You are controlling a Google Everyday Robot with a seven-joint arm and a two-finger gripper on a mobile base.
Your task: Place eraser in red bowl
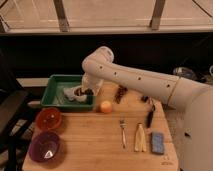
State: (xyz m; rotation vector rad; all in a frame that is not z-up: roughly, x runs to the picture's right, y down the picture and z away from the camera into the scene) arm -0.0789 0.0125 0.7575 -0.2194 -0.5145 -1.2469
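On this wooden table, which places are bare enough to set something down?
Bare wood lies between the red bowl and the fork, below the orange ball. The right side, around the blue-grey pad, is crowded. The gripper hangs over the green tray, jaws shut.

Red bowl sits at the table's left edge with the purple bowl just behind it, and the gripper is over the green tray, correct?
Not quite. The camera view shows the purple bowl in front of the red bowl, nearer the camera, not behind it. The rest holds: both sit at the left edge, and the gripper is over the green tray.
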